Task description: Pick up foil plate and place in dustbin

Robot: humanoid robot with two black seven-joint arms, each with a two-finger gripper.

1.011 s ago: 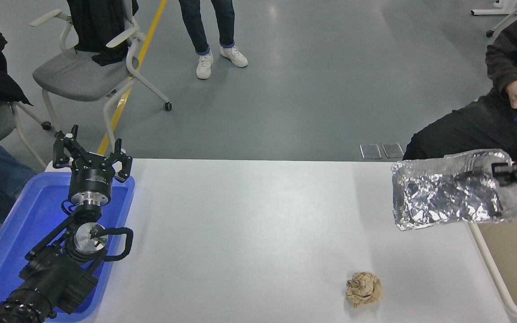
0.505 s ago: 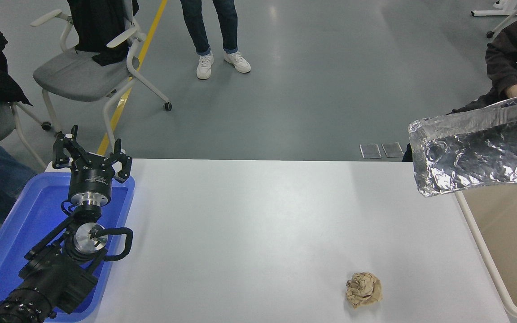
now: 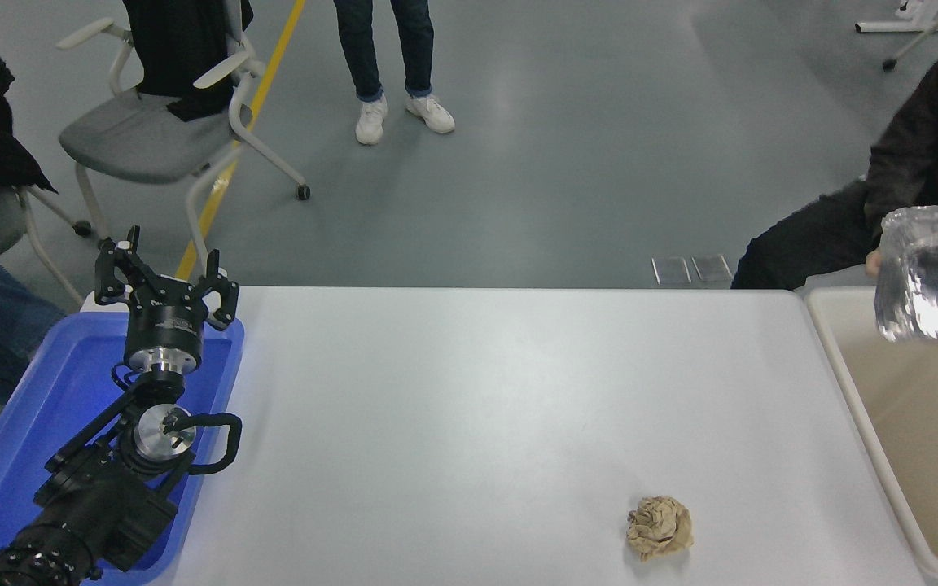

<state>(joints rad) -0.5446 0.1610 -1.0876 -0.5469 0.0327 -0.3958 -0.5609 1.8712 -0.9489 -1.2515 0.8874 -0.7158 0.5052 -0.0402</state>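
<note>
left gripper point(image 3: 166, 281) parked, fingers spread, over the blue tray point(image 3: 46, 391); right gripper out of view.
far to its right, the foil plate point(image 3: 937, 285) hangs above the dustbin point(image 3: 860, 415), cut by the frame edge.

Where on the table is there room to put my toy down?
The white table is bare between the blue tray on the left and the dustbin on the right, apart from a brown paper ball near the front. The tray's side is crowded by the parked left pincer.
</note>
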